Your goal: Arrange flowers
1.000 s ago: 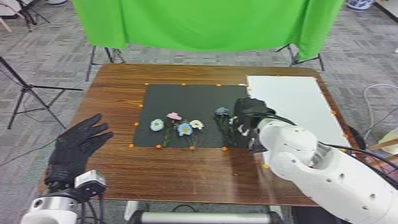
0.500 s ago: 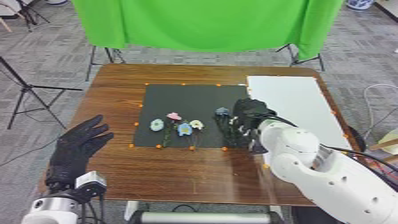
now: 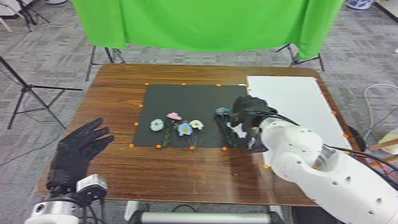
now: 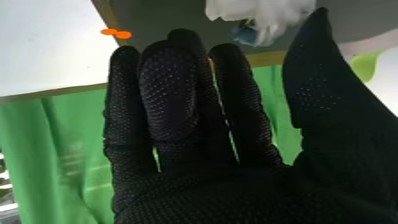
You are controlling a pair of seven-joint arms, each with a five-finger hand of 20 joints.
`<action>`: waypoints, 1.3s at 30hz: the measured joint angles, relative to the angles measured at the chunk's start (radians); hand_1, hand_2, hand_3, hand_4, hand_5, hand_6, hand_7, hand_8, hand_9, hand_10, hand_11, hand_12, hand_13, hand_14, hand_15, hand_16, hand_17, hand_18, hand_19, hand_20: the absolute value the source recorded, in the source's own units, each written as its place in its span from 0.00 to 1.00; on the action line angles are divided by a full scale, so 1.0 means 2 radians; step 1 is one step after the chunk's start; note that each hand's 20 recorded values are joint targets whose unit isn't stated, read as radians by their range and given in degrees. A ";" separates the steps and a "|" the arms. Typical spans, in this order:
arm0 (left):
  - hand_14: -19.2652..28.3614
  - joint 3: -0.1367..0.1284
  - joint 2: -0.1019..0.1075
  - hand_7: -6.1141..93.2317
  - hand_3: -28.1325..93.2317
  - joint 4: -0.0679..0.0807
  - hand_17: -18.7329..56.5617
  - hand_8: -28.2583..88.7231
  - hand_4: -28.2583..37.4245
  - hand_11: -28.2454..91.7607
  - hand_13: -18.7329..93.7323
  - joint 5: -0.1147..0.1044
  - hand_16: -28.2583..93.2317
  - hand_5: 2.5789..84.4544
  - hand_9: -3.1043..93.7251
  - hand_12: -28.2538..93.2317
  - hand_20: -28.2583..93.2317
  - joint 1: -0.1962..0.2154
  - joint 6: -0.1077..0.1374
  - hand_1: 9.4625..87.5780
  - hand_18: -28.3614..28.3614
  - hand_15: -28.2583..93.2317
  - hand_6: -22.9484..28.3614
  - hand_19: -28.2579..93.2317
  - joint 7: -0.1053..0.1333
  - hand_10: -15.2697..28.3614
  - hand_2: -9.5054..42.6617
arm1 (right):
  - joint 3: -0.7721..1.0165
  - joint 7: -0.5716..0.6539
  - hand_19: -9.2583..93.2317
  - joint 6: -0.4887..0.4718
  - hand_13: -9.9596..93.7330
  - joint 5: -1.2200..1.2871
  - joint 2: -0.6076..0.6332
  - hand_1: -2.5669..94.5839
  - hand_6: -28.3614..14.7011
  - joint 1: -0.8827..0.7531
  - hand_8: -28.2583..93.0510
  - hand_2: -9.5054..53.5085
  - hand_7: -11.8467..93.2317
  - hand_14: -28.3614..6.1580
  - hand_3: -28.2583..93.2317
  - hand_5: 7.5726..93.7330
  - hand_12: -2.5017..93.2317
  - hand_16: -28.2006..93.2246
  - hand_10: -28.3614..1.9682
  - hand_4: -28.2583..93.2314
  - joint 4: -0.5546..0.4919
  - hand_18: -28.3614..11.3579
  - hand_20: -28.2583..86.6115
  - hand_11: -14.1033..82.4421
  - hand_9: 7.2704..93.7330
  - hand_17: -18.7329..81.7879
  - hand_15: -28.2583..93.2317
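Poised with the right robot hand [image 3: 253,107] holding the white flower [image 3: 238,131] on the dark mat [image 3: 160,95]. Likely to snag the neighbouring blue flower [image 3: 222,111] if swept sideways, or flatten both if lowered too far. Splayed with the left robot hand [image 3: 80,146] at the desk [image 3: 204,172].

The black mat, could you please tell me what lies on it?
A pink flower, pale flower, blue flower, cream flower and, by the right hand, blue-grey flower and the white flower it holds; what that hand covers cannot be seen.
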 measured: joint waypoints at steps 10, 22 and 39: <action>0.97 0.010 0.005 0.22 0.91 0.002 0.13 0.15 0.12 0.47 0.43 -0.004 0.14 0.48 0.42 0.30 0.23 0.000 0.003 0.20 0.90 0.69 0.68 0.74 0.013 0.81 0.30 | 0.055 0.004 1.00 0.055 0.72 0.038 0.003 0.34 0.55 -0.045 0.11 0.05 0.31 0.56 0.99 0.52 0.17 0.31 0.35 0.01 -0.027 0.19 0.19 0.44 0.60 0.47 0.87; 0.92 0.004 0.000 0.21 0.91 0.004 0.13 0.15 0.10 0.43 0.40 -0.004 0.14 0.46 0.38 0.29 0.22 0.008 -0.001 0.19 0.89 0.61 0.65 0.71 0.012 0.77 0.30 | 0.265 -0.071 0.83 0.262 0.63 0.309 0.002 0.28 0.56 -0.219 0.10 0.18 0.32 0.38 0.99 0.52 0.16 0.29 0.36 0.01 -0.117 0.22 0.23 0.37 0.56 0.40 0.68; 0.92 -0.032 -0.025 0.21 0.92 0.001 0.11 0.15 0.07 0.42 0.39 -0.006 0.17 0.41 0.38 0.30 0.23 0.022 -0.010 0.15 0.89 0.59 0.59 0.68 0.033 0.75 0.28 | 0.417 -0.251 0.64 0.297 0.46 0.570 -0.039 0.25 0.62 -0.404 0.10 0.21 0.32 0.27 1.00 0.44 0.15 0.32 0.41 0.03 -0.124 0.25 0.31 0.27 0.46 0.30 0.45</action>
